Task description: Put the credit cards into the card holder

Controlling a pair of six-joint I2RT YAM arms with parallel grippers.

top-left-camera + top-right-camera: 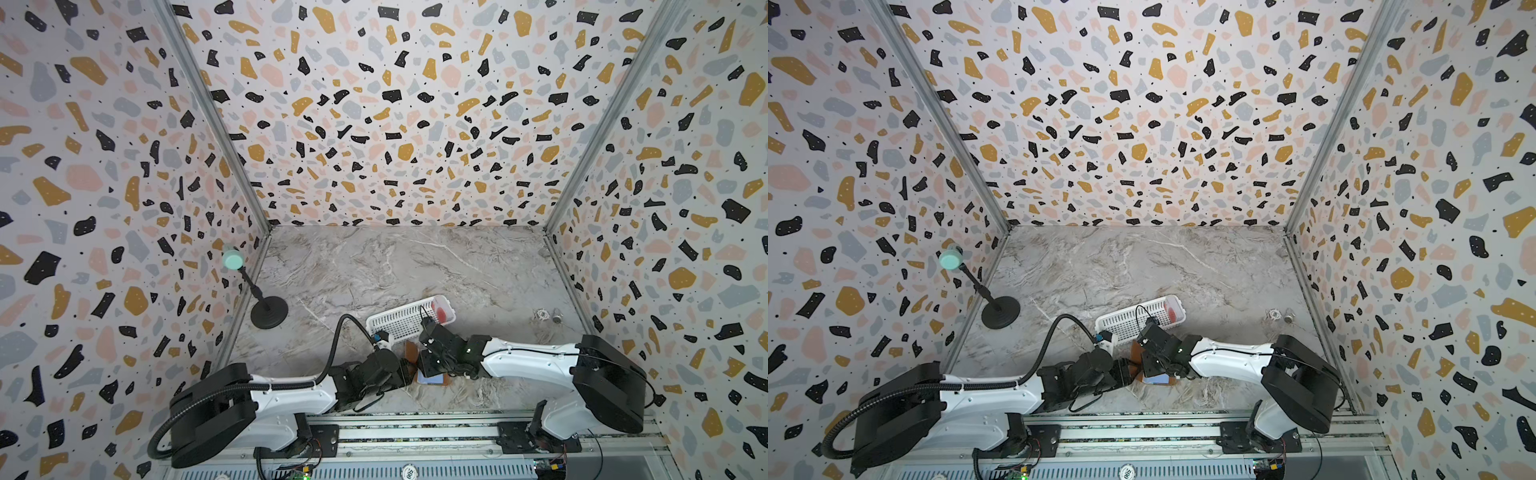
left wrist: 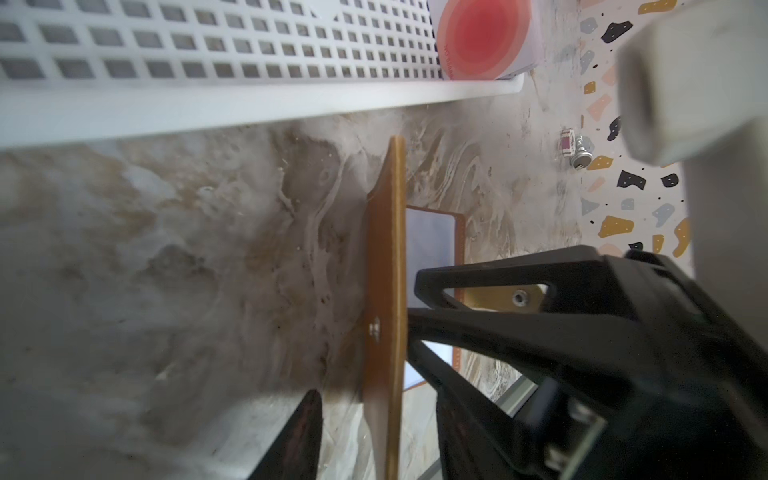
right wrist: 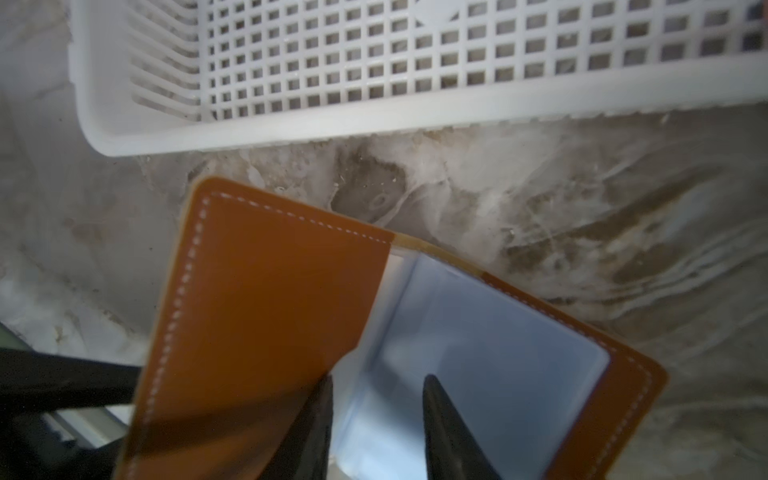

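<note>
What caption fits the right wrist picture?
Right gripper, tips parted, over the open card holder; white basket beyond.

The card holder [image 1: 432, 379] lies before the basket [image 1: 395, 321], credit cards [image 1: 441, 309] in its right end.

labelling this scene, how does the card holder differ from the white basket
The card holder is tan-brown leather; the basket is white plastic grid. The card holder lies open, one cover raised; the basket sits flat. The basket holds red-blobbed credit cards; the card holder's sleeves show none. Both rest on the marble table.
</note>
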